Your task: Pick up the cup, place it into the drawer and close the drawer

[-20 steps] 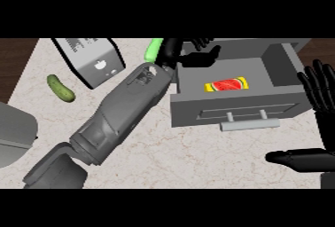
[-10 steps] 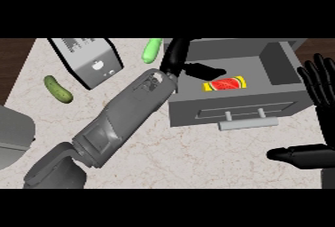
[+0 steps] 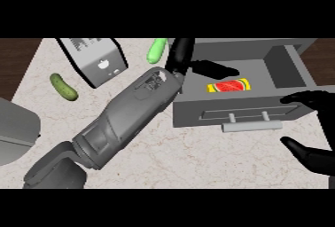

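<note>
The red cup with yellow ends lies on its side inside the open grey drawer. My left hand hovers at the drawer's back left corner. It is open, with one finger reaching over the drawer and the others pointing up, and it does not touch the cup. My right hand shows at the right edge beside the drawer's front right corner, open, with fingers above and thumb below. The drawer's handle faces me.
A grey box-shaped appliance stands at the back left. A green pickle lies left of it, and another green vegetable lies left of my left hand. A grey object sits at the left edge.
My left hand has dropped a little toward the drawer's left wall. The right hand's fingers have come down nearer the drawer's front corner. The cup has stayed in the drawer.
</note>
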Controlling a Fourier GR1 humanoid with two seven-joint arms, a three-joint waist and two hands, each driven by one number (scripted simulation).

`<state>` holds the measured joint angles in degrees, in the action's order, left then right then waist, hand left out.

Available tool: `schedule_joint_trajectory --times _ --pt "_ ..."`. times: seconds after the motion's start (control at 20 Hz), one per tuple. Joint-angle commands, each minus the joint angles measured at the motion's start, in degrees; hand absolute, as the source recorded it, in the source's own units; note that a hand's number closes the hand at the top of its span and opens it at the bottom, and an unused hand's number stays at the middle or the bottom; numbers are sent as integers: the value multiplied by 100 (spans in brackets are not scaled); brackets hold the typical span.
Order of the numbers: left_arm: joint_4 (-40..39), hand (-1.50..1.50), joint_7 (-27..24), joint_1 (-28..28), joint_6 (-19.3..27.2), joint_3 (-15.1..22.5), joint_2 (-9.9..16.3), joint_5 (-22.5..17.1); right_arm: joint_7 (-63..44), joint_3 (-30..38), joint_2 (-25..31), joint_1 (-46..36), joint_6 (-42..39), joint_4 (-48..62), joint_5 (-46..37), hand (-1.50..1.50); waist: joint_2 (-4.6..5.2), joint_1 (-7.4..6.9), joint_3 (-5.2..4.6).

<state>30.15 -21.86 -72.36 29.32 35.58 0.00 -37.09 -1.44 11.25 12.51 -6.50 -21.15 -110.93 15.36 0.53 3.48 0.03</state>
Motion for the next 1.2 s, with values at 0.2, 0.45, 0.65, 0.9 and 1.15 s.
schedule_joint_trajectory --times 0.2,0.45,0.65,0.9,1.15 --pt "371 -150 94 77 49 -472 78 -86 236 -205 552 753 -661 -501 -770 150 -73 -291 -3" --pt "793 -150 279 298 1 -628 441 2 241 -466 635 479 -441 -395 -1788 150 -70 -383 -2" --pt "1514 -150 438 979 -311 -781 1078 -78 -120 -734 512 632 -151 -734 -2344 150 -97 -445 -7" --pt "2375 -150 823 1544 -462 -1025 1688 -62 514 -888 404 556 135 -56 -3082 150 -78 -428 -1" --pt "3421 -150 1052 2391 -664 -1030 2141 -185 598 -1626 331 -18 600 720 -4350 150 -81 -573 -3"
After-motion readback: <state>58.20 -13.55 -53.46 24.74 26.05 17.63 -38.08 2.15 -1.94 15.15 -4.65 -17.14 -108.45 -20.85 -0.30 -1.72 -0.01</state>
